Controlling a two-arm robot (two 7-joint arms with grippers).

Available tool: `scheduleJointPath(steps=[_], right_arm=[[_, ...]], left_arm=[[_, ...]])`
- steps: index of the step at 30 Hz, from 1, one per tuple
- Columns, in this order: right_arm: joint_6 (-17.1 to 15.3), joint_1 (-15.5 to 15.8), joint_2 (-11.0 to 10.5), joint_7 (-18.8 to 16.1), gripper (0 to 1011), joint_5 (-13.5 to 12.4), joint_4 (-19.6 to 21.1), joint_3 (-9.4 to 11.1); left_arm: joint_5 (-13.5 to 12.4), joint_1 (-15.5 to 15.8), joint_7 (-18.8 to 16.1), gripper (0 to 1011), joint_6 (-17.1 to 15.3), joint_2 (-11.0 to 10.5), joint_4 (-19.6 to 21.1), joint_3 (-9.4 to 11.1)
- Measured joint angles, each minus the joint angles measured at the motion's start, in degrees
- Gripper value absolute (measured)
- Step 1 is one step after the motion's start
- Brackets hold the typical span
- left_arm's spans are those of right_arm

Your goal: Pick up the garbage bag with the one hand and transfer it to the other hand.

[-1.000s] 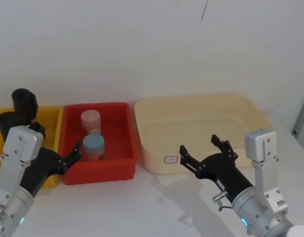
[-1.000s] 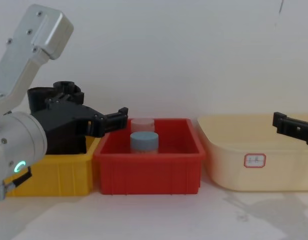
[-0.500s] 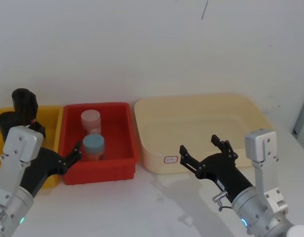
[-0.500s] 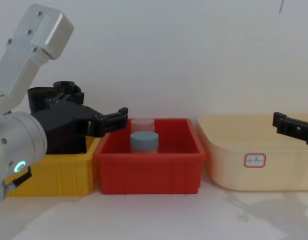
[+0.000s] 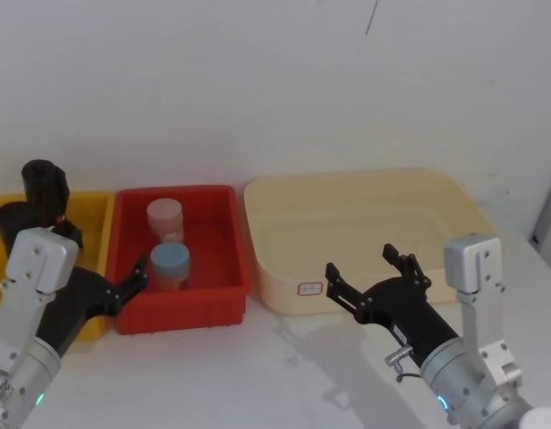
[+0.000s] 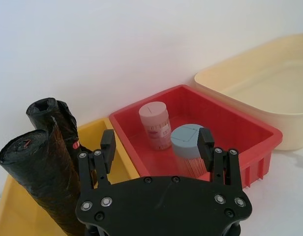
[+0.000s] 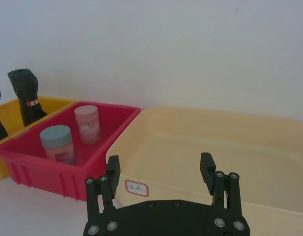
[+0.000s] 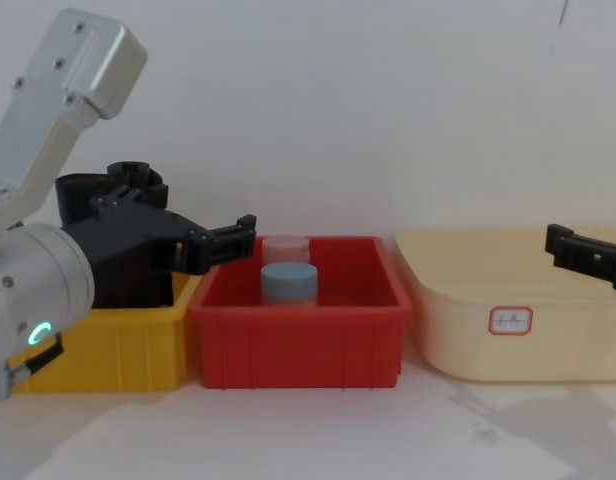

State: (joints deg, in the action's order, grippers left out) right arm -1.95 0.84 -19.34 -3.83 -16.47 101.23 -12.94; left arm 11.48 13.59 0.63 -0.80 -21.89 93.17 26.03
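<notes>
Black two-finger left gripper [image 6: 157,138], fingers spread, hangs beside yellow plastic bin [image 5: 95,214] holding black crinkly rolled garbage bag [image 6: 41,182]; right gripper [image 7: 160,163] likewise spread.

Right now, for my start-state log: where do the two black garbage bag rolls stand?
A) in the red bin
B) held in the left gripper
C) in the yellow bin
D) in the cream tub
C: both rolls stand upright in the yellow bin; the open left gripper hovers short of them, holding nothing.
</notes>
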Motion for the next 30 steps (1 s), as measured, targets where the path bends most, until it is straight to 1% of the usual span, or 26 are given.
scheduleJointPath(steps=[11,16,21,24,25,27,28,30], right_arm=[[0.0,0.0,0.0,0.0,1001,0.0,0.0,0.0],[0.0,0.0,0.0,0.0,1001,0.0,0.0,0.0],[0.0,0.0,0.0,0.0,1001,0.0,0.0,0.0],[0.0,0.0,0.0,0.0,1001,0.0,0.0,0.0],[0.0,0.0,0.0,0.0,1001,0.0,0.0,0.0],[0.0,0.0,0.0,0.0,1001,0.0,0.0,0.0],[0.0,0.0,0.0,0.0,1001,0.0,0.0,0.0],[0.0,0.0,0.0,0.0,1001,0.0,0.0,0.0]], left_arm=[[0.0,0.0,0.1,1002,0.0,0.0,0.0,0.0],[0.2,-0.3,0.6,1001,-0.3,-0.1,0.5,-0.1],[0.9,-2.1,1.1,1002,-0.9,-1.0,2.5,-0.7],[1.6,-4.1,1.2,1001,-1.2,-2.0,4.4,-1.7],[1.6,-4.1,1.2,1001,-1.2,-2.0,4.4,-1.7],[2.2,-6.0,1.1,1002,-1.3,-2.9,5.9,-3.0],[2.2,-6.0,1.1,1001,-1.3,-2.9,5.9,-3.0],[2.7,-7.2,0.9,1001,-1.4,-3.4,7.0,-3.9]])
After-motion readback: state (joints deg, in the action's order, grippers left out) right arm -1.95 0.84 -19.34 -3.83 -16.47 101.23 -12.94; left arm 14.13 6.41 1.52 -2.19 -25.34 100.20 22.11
